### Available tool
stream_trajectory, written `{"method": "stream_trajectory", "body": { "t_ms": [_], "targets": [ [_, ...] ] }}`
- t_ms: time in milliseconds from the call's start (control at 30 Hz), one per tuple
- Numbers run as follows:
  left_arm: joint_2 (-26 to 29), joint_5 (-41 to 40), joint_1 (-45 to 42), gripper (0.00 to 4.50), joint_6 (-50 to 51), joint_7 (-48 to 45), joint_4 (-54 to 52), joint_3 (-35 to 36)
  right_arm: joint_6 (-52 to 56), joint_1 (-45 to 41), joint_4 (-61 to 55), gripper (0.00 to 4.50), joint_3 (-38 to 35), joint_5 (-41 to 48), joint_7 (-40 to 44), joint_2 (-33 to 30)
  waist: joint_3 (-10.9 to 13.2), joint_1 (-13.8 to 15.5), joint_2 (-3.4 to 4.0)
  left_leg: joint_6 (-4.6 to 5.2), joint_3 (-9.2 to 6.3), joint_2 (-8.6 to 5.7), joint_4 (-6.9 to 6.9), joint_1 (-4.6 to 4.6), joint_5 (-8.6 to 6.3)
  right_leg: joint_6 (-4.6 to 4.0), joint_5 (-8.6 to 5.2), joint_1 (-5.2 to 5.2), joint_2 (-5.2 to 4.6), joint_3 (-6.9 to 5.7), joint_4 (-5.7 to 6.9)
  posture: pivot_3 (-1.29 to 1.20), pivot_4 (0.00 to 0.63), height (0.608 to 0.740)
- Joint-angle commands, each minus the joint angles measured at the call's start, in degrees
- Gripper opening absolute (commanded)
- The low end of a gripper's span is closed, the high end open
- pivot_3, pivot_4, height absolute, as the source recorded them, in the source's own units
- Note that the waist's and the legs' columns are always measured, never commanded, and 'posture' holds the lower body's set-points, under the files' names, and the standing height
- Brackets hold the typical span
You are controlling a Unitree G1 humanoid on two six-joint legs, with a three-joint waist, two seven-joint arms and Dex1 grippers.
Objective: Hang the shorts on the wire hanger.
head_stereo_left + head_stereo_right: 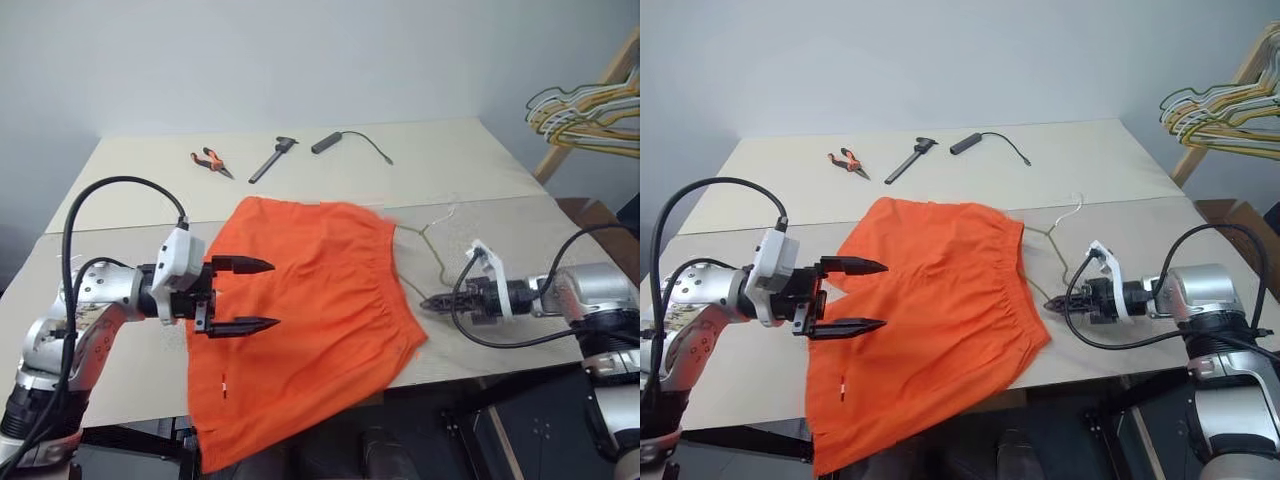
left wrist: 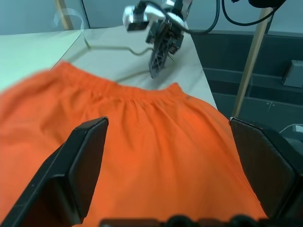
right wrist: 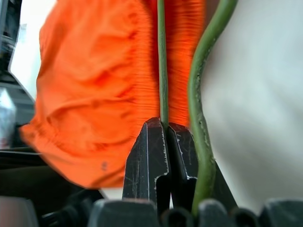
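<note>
The bright orange shorts point(image 1: 320, 300) lie spread on the table, and their lower part hangs over the front edge. My left gripper point(image 1: 270, 294) hovers over the shorts' left side, open, with nothing between its fingers. The thin wire hanger point(image 1: 1061, 250) lies just right of the waistband, its hook point(image 1: 1077, 200) pointing to the far side. My right gripper point(image 1: 1050, 300) is shut on the hanger's wire near the shorts' right edge. In the right wrist view the wire point(image 3: 162, 71) runs out from between the shut fingertips, with the shorts point(image 3: 94, 85) behind it.
Orange-handled pliers point(image 1: 210, 160), a black tool point(image 1: 272, 158) and a black cable with a cylindrical end point(image 1: 328, 142) lie at the table's far side. A bunch of coloured hangers point(image 1: 585, 115) hangs on a wooden rack at the far right.
</note>
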Motion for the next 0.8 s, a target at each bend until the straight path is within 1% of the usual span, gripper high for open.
{"method": "stream_trajectory", "body": {
  "t_ms": [33,67,100,200,300,467,567,733,800],
  "targets": [
    [2.56,0.47,-2.13,4.43,-1.79,-2.26,1.35,1.68,-6.83,0.12,-12.39,0.00,-3.00,-1.29,-3.47,-0.38,-0.01,-0.23,0.01,0.00,0.00,0.01,0.00,-0.01,0.00,0.00,0.00,-0.03,0.01,0.00,0.01,-0.04,0.048,0.740],
    [3.14,0.69,-2.42,4.43,-2.22,-2.98,1.96,1.83,-7.71,0.21,-14.46,0.00,-2.88,-1.75,-4.24,-0.36,-0.01,-0.40,0.02,-0.01,0.00,0.01,0.00,-0.04,0.00,0.00,0.00,-0.07,0.02,0.00,0.02,-0.04,0.048,0.740],
    [4.04,1.50,-3.61,4.43,-3.41,-3.87,3.54,2.05,-10.79,0.45,-17.74,0.00,-1.73,-3.70,-5.10,-0.71,-0.01,-0.47,0.02,-0.01,0.00,0.02,-0.01,-0.06,0.01,0.00,0.00,-0.09,0.03,0.00,0.02,-0.04,0.047,0.740],
    [5.73,3.59,-9.55,4.43,-6.65,-5.79,9.60,2.21,-19.02,0.32,-25.81,0.00,1.90,-9.64,-6.99,-1.37,-0.03,-0.86,0.02,-0.04,-0.01,0.00,0.05,-0.14,0.02,0.00,0.01,-0.14,0.02,-0.02,0.04,-0.06,0.043,0.740],
    [6.10,4.98,-14.97,4.43,-8.71,-6.91,14.31,1.46,-22.48,-0.76,-28.77,0.00,3.55,-12.29,-7.64,-0.97,-0.05,-1.07,0.01,-0.04,-0.07,-0.02,0.17,-0.25,0.03,0.02,0.05,-0.14,0.01,-0.14,0.00,-0.06,0.040,0.740],
    [6.40,8.76,-26.21,4.43,-14.21,-10.98,23.12,-0.90,-22.68,-5.40,-33.13,0.00,6.93,-13.63,-5.94,-0.44,-0.06,-1.52,0.01,-0.04,-0.07,-0.05,0.26,-0.39,0.03,0.04,0.09,-0.24,-0.01,-0.14,-0.01,-0.06,0.035,0.740],
    [6.24,10.88,-29.45,4.43,-17.31,-13.82,26.52,-2.47,-21.71,-6.84,-33.82,0.00,8.54,-14.06,-4.74,-0.64,-0.11,-1.80,0.02,-0.04,-0.07,-0.04,0.25,-0.40,0.02,0.03,0.09,-0.27,0.00,-0.14,-0.01,-0.06,0.031,0.740],
    [4.93,17.87,-36.13,4.43,-25.37,-18.93,36.22,-8.29,-22.17,-8.48,-34.18,0.00,10.88,-14.89,-1.99,-0.99,-0.15,-1.80,-0.01,-0.04,-0.05,-0.06,0.34,-0.41,0.03,0.02,0.10,-0.26,0.02,-0.14,0.06,-0.06,0.019,0.740],
    [3.74,19.04,-38.78,4.43,-27.71,-19.65,40.10,-10.54,-22.16,-8.97,-34.41,0.00,11.27,-14.90,-0.83,-1.14,-0.17,-1.77,-0.01,-0.03,-0.04,-0.09,0.39,-0.41,0.03,0.03,0.10,-0.25,0.02,-0.14,0.08,-0.06,0.016,0.740]
  ]
}}
